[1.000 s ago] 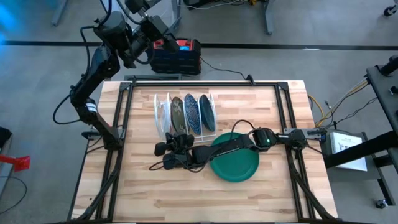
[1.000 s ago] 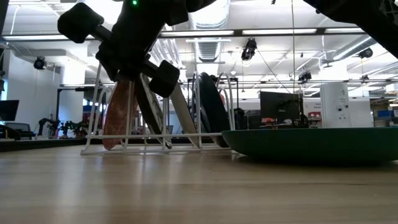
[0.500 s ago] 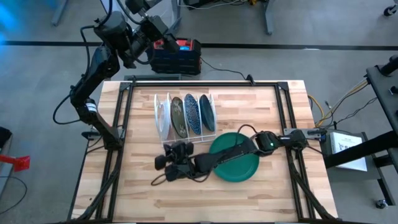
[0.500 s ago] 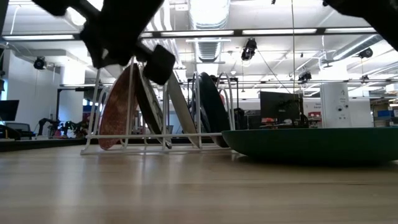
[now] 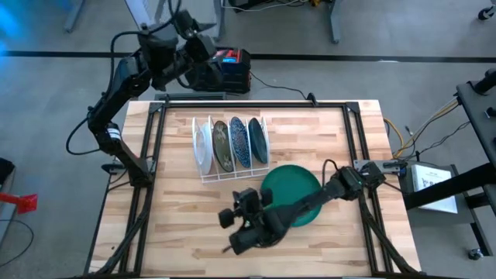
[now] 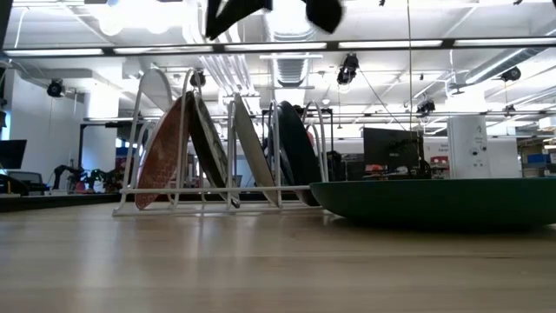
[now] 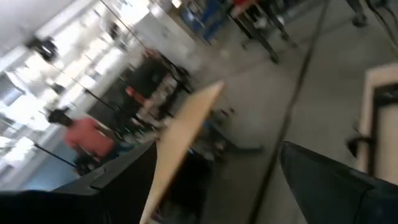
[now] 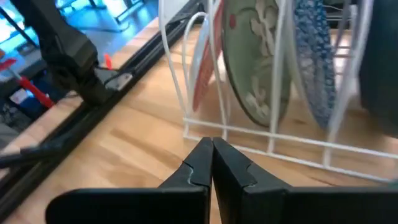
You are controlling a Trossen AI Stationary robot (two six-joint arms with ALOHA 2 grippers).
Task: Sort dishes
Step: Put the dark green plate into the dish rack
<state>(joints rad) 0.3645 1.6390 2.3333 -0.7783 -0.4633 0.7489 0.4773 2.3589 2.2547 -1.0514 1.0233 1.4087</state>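
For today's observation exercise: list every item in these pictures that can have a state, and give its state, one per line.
White wire rack: upright on the table, holding four plates.
Red-pink patterned plate: standing on edge in the rack, leaning.
Greyish-brown plate: on edge, racked.
Blue speckled plate and dark teal plate: on edge, racked.
Green plate: flat on the table.
Right gripper: shut, empty.
Left gripper: open, raised off the table.

I am looking for words, numbers and signs, but I am finding none that I can read. The plates (image 8: 258, 59) are showing only patterns, not letters.
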